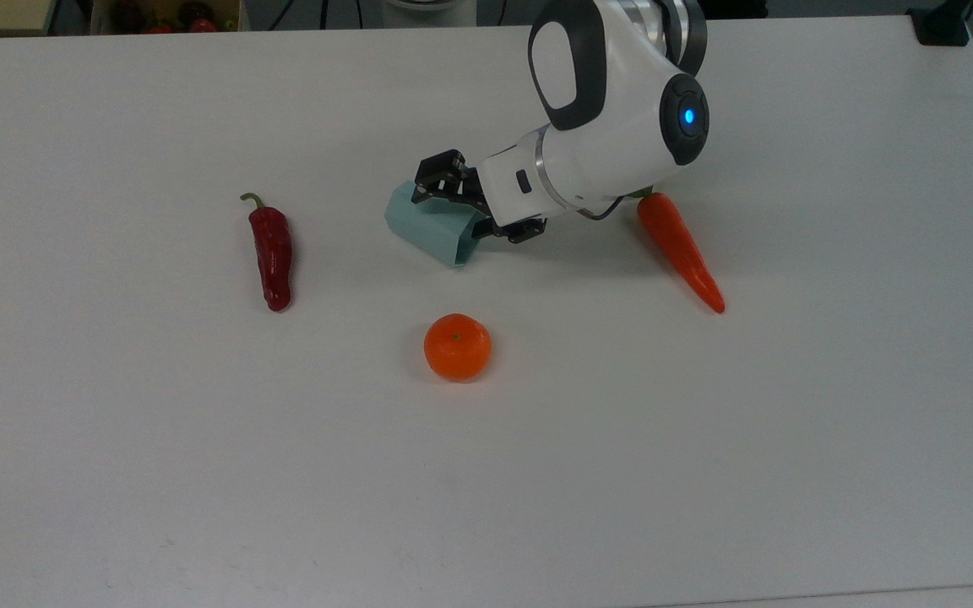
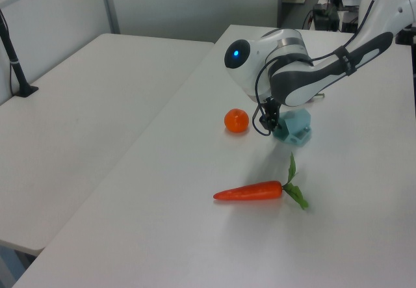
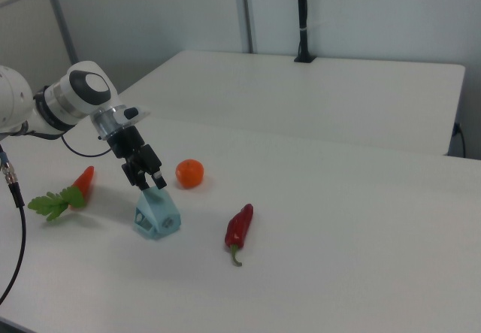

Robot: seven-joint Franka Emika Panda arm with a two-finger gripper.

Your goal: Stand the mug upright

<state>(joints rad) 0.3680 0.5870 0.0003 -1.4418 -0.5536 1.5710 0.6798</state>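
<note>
Gripper (image 1: 474, 209) seemingly open astride mug (image 1: 427, 226).

no text, label, brand, number or sign can be read on anything here.

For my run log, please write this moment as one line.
mug: on its side, opening toward top view's right | end effector: at mug's open rim, open, no lift | tangerine, chili, carrot: apart

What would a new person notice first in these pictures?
The white robot arm bends low over the table, its end effector at the open end of the pale blue mug, which lies on its side. Around it lie a bright tangerine, a carrot and a red chili.
</note>
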